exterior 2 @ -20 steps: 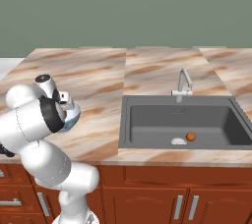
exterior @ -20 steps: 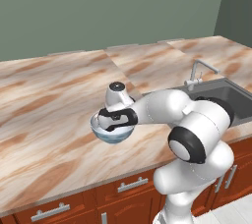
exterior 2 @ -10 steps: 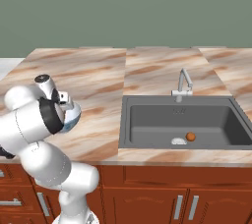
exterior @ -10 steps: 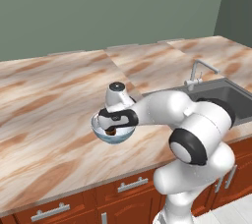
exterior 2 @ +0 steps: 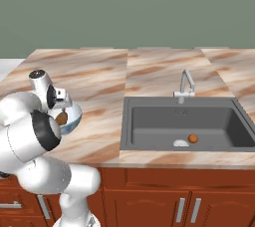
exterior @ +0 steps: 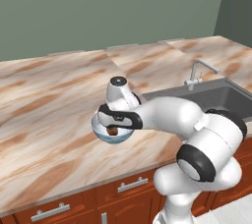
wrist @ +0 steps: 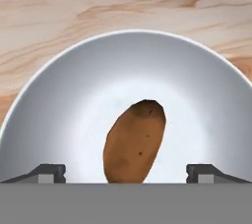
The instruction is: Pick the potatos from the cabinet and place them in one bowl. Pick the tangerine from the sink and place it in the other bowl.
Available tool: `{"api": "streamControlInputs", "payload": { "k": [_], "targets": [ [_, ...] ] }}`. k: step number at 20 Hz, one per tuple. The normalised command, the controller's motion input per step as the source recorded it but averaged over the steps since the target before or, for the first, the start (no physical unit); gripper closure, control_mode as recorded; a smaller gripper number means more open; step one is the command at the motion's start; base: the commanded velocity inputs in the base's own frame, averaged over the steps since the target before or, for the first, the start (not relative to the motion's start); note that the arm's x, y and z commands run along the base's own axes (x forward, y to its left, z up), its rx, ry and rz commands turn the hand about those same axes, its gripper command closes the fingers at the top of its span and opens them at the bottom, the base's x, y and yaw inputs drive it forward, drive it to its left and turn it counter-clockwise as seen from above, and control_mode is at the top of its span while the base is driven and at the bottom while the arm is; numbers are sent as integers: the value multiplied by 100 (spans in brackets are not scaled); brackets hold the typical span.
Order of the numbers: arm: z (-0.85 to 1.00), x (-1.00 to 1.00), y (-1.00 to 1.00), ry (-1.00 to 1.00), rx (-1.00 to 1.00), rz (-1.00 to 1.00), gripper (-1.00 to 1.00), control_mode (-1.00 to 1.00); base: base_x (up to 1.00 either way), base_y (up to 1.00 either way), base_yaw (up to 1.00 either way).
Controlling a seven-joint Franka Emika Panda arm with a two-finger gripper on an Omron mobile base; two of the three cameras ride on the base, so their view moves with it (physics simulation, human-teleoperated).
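My gripper [wrist: 126,174] hangs open just above one bowl [wrist: 74,100], a glossy pale bowl on the marble counter. A brown potato [wrist: 134,142] lies loose on the bowl's floor between the spread fingertips [wrist: 47,171], touching neither. From the left base, the gripper [exterior: 114,122] sits over the bowl [exterior: 110,137] with the potato [exterior: 113,130] inside. From the right base, the bowl [exterior 2: 72,119] and potato [exterior 2: 62,118] peek out behind my arm. The tangerine [exterior 2: 192,138] rests on the floor of the sink [exterior 2: 149,131]. The cabinet and the other bowl are out of view.
A silver faucet [exterior 2: 184,84] stands behind the sink, and a silver drain [exterior 2: 181,143] lies beside the tangerine. Wooden drawer fronts with metal handles [exterior: 132,184] run below the counter edge. The marble counter [exterior: 44,100] stretches left and behind the bowl.
The jaws have spread from nearly shut to wide apart, letting go of the potato, which now lies in the pale bowl. The arm has shifted slightly.
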Motion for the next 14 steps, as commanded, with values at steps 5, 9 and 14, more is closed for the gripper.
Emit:
{"api": "streamControlInputs", "payload": {
  "k": [5,9,14],
  "targets": [
    [25,-55,-52,0,2,-2,-100,-100,0,0,0],
    [25,-51,-71,0,7,-10,-100,-100,0,0,0],
    [34,-52,-57,0,9,-9,-100,-100,0,0,0]
  ]
}}
